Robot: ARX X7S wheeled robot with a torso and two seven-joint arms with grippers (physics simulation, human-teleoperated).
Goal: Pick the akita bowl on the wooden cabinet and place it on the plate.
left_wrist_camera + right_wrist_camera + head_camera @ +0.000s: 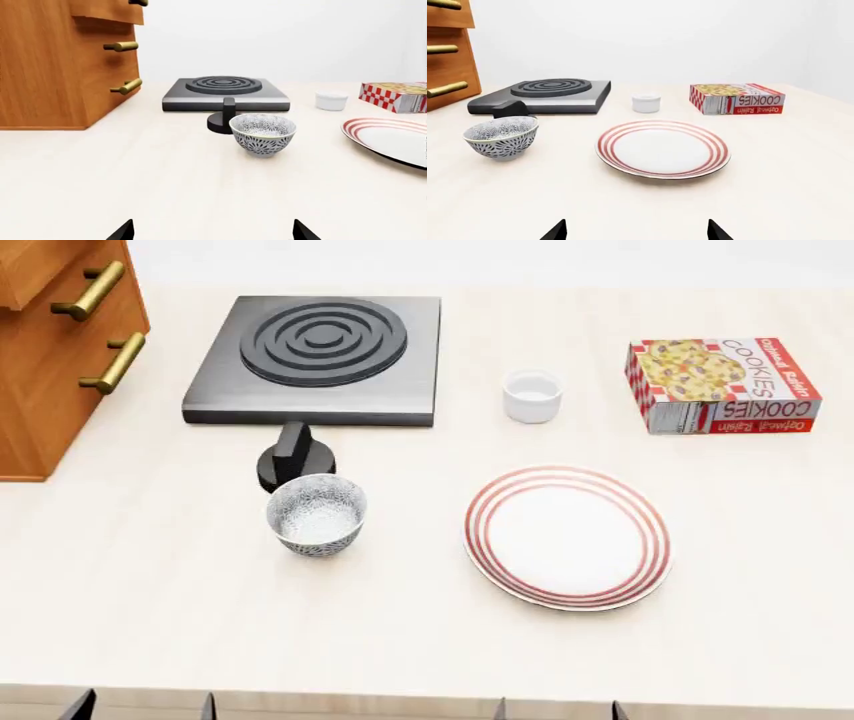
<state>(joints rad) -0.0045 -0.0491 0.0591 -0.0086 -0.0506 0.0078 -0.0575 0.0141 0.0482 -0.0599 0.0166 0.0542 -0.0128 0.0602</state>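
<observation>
A small white bowl with dark leafy speckles [316,515] [263,134] [500,136] stands upright on the pale counter, apart from the wooden cabinet [54,350] [47,65] [447,60]. The cabinet's top is out of view, but the akita bowl is the speckled one on the counter. The red-ringed plate [567,535] [662,148] [393,140] lies bare to the right of the speckled bowl. My left gripper [213,232] [144,708] and right gripper [637,231] [561,710] hover open at the counter's near edge, with nothing between their fingers.
A black hob [320,355] sits at the back, with a black knob [294,455] just behind the speckled bowl. A plain white cup [533,397] and a cookies box [721,383] stand at the back right. Brass handles [114,360] jut from the cabinet.
</observation>
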